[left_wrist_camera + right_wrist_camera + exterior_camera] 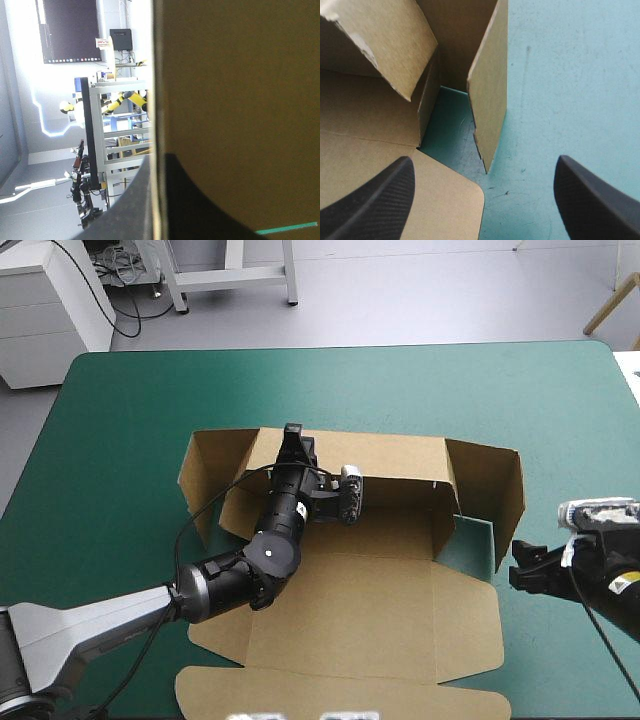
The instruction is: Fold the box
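The left end effector (293, 437) pinches the top edge of the rear wall of the box (370, 610), fingers all but closed on the board; a hard pull could crease or tear it. The right end effector (484, 167) gapes wide, empty (just beside the right flap (487, 100)), so that flap might sag. The box sits central on the worktop (130, 410): brown, base flat, rear wall and side flaps raised.

box (400, 590) near flap cut off at high view's bottom edge, floor partly hidden under left arm (270, 550), left gripper (292, 432) fingertips too small to tell apart there
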{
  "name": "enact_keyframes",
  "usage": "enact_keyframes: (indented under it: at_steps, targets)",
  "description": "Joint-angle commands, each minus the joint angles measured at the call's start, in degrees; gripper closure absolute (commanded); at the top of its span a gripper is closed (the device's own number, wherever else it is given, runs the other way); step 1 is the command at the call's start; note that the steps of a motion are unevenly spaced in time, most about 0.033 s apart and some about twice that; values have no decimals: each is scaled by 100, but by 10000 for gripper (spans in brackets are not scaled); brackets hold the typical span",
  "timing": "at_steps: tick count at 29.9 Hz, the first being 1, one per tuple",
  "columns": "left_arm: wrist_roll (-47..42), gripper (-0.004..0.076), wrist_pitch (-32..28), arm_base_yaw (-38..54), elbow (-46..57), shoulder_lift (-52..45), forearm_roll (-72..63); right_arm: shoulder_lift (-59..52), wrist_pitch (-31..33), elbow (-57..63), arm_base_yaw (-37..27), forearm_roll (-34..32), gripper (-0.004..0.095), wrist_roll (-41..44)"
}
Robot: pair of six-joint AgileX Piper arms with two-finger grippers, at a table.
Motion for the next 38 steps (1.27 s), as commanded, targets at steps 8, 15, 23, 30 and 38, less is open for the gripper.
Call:
enact_keyframes:
  at_steps: [8,15,23,30,38]
  targets:
    - [-88,734,192,-31,-111,-231,173,1846,166,-1902,16,438,193,-363]
    - [-88,734,192,-31,-111,-231,189,3301,189,-3439,16,665,193,-384]
    - [-88,734,192,-31,-111,-231,189,4700,342,-4502,16,1161,193,-505]
    - [-88,734,192,-31,-111,-231,189,5376,826,-4524,25,1478,193,-678]
    - [-88,734,192,-31,-111,-231,189,5416,1480,-4459,25,1216,229,-810]
